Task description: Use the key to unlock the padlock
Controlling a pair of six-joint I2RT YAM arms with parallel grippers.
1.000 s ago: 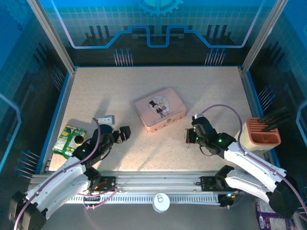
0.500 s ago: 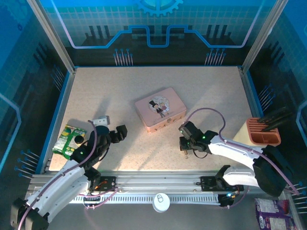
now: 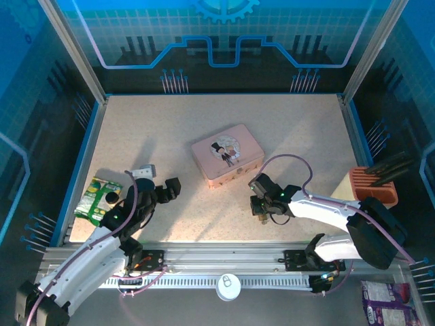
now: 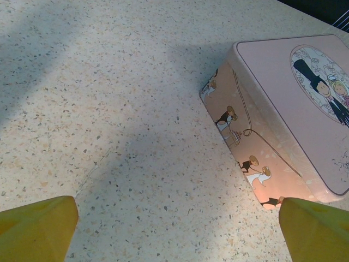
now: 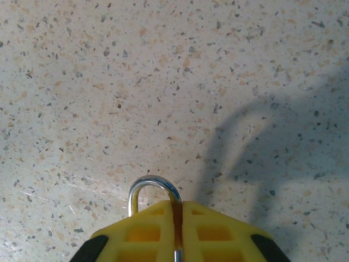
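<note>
Closest to you, on the rail at the near edge, sits a white round disc (image 3: 228,286) with a lock symbol. Just beyond it, your right claw (image 5: 177,215) points down at the speckled surface (image 3: 170,129), right of centre and a little nearer than the pink tin (image 3: 227,153). Its yellow pads are pressed almost together, and the padlock (image 5: 152,179) is pinched there. One leg of the silver shackle runs into the thin seam between the pads, while the loop arches out past the tips. The brass body is hidden behind the pads, so you cannot tell whether it touches the surface or hangs just above it. Over on the left, your left claw (image 4: 175,228) hovers well above the surface with its yellow fingertips spread wide and nothing between them. It faces the tin's near-left corner but stands apart from it. Beside that arm, nearer the left wall, lies a green packet (image 3: 100,198). At the right edge stands a terracotta holder (image 3: 374,189) with dark things in it. Farther back, the tin lies slantwise at the middle with a cartoon couple on its lid.
</note>
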